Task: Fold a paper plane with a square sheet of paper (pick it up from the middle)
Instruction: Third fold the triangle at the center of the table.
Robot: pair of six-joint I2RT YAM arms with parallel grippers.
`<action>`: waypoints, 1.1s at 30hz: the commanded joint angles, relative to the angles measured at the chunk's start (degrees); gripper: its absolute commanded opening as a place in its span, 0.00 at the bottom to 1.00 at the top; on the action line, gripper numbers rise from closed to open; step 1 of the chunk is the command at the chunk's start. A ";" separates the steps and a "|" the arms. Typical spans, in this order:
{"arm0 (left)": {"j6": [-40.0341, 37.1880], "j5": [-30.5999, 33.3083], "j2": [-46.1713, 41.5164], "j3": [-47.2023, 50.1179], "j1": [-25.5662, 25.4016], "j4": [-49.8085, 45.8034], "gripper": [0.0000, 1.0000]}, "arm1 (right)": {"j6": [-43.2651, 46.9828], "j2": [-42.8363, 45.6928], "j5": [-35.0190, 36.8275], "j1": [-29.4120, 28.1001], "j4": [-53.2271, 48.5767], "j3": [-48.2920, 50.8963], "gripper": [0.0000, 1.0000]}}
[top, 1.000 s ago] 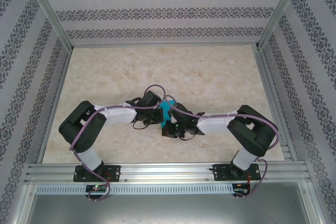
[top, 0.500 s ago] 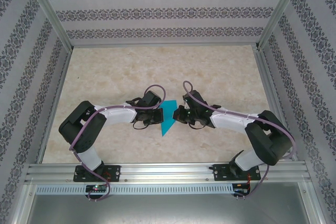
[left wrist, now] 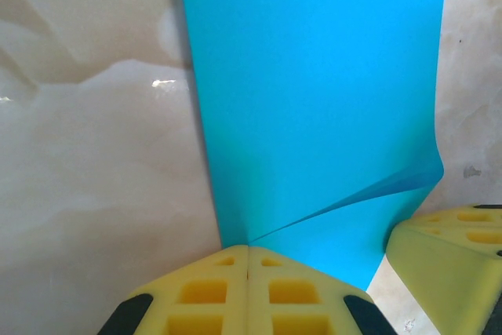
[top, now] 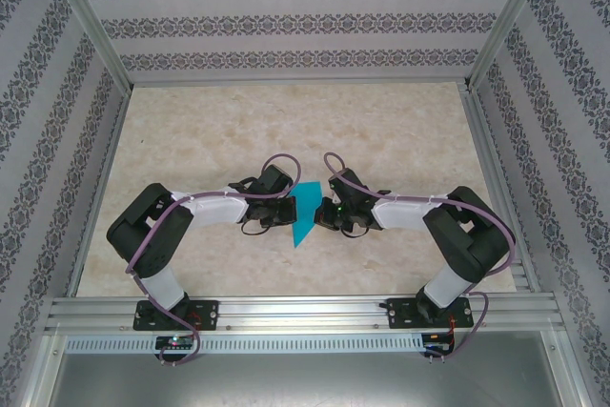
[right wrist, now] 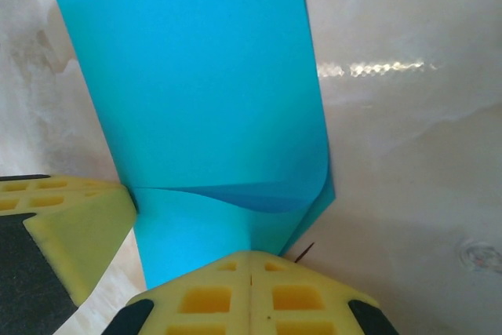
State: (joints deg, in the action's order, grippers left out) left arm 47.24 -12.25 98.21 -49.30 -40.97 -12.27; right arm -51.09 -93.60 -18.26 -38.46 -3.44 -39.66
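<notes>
Where your two arms meet at the middle of the table [top: 391, 131], the sheet of paper [top: 306, 205] is between them, a teal piece already folded narrower, with a pointed tip aimed at the near edge. Your left gripper [top: 289, 213] touches its left side and your right gripper [top: 323, 216] its right side.

In the left wrist view, your left gripper [left wrist: 248, 250] has its yellow fingers pressed flat together, and the paper [left wrist: 314, 76] runs out from between them, so it is clamped on the sheet. A raised fold line slants from that pinch to the paper's right edge.

In the right wrist view, your right gripper [right wrist: 251, 255] is likewise shut, but only pressing on the paper [right wrist: 196, 76], beside a curled layer at its edge.
</notes>
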 commanded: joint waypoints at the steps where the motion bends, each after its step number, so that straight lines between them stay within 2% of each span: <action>1: -0.56 3.04 0.48 -0.30 -0.48 -4.69 0.00 | -0.80 -0.99 0.76 0.57 1.42 -1.18 0.06; 8: -0.88 3.23 0.57 -0.72 -0.49 -5.09 0.00 | -1.67 -0.80 0.57 0.87 1.71 -0.80 0.06; 15: -0.94 3.46 0.66 -0.89 -0.47 -5.44 0.00 | -0.50 3.78 -1.36 0.82 4.97 -0.31 0.06; 23: -1.10 3.45 0.58 -1.10 -0.49 -5.48 0.00 | -0.76 -1.81 -2.74 0.88 5.51 -1.72 0.06; 29: -1.66 2.91 0.10 -1.39 -0.47 -5.21 0.00 | -1.40 -3.32 -0.46 0.89 3.80 -1.21 0.06; 33: -2.48 -0.90 -3.62 0.16 -0.51 0.63 0.06 | -5.73 -3.78 -0.64 -0.03 5.02 0.55 0.05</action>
State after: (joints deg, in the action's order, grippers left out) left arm 46.52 -11.73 97.93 -49.95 -41.01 -13.65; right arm -53.76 -96.18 -20.01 -38.13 0.95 -40.12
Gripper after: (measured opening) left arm 0.056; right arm 0.055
